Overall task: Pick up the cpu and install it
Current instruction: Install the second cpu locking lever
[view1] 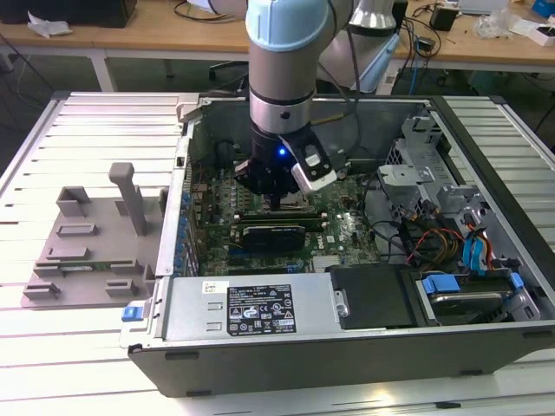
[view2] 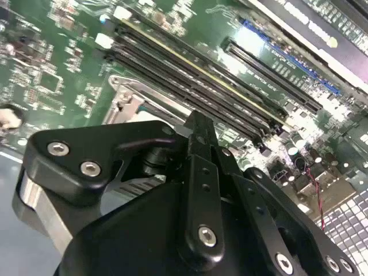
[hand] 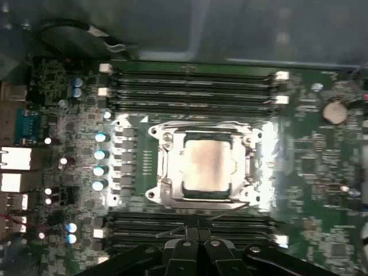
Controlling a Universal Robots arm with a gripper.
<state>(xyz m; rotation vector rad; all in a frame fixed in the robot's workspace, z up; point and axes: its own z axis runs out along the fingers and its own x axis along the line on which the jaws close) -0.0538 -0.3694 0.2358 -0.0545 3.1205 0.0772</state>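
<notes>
Looking down through the first wrist view, I see the black linkage of the gripper (hand: 198,244) closest to the lens, its fingers drawn together to a narrow point with nothing between them. Just beyond their tips sits the cpu (hand: 205,165), a small flat square chip with a silvery-grey metal top, lying flat inside the shiny metal socket frame (hand: 167,172) on the green motherboard (hand: 322,149). The fingers are near the frame's edge and I cannot tell whether they touch it. Long dark memory slots (hand: 190,86) run along the far side of the socket, and another bank (hand: 144,227) lies on the near side, partly behind the gripper.

In the second wrist view the gripper's black jointed body (view2: 195,218) is in the foreground, with the same dark memory slots (view2: 190,80) crossing the green board behind it.

From the exterior view I see the grey robot arm (view1: 286,61) reaching down into the open dark-grey computer case (view1: 347,347), the gripper (view1: 276,192) low over the motherboard (view1: 338,230). Farther out, at the exterior view's left, a grey plastic tray (view1: 82,251) rests on the white slatted table (view1: 78,139), well apart from the case's inside. Wooden benches (view1: 130,35) stand in the background.
</notes>
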